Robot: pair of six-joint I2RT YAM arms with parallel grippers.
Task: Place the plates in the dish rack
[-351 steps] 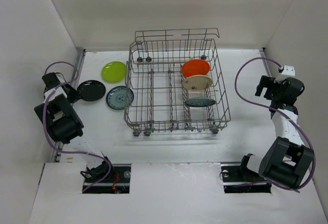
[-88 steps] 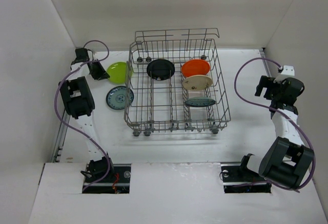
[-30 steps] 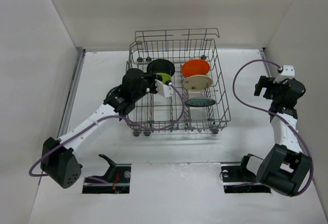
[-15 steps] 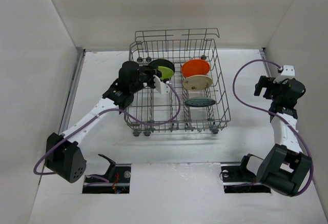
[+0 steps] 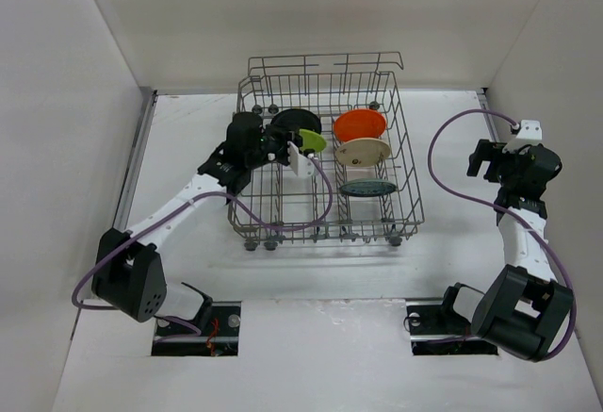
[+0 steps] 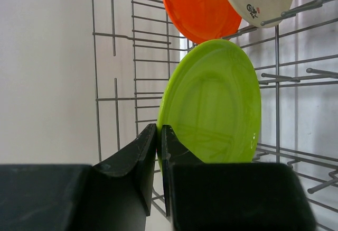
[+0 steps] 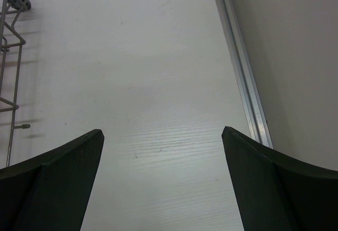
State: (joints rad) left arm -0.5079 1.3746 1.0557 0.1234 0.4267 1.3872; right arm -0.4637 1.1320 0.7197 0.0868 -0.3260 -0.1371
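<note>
The lime green plate point(image 6: 211, 104) is pinched at its rim by the left gripper point(image 6: 158, 131) and held on edge inside the dish rack point(image 5: 320, 206), beside the black plate point(image 5: 292, 120). The right gripper point(image 7: 161, 151) is spread wide above the table point(image 7: 158, 72), well apart from the rack.

left arm stretched forward | left gripper point(image 6: 159, 131) clamped on lime green plate point(image 6: 214, 104) | right gripper point(image 7: 161, 131) spread wide

Five plates point(image 5: 359, 125) (in sight), one dish rack point(image 5: 283, 195)
</note>
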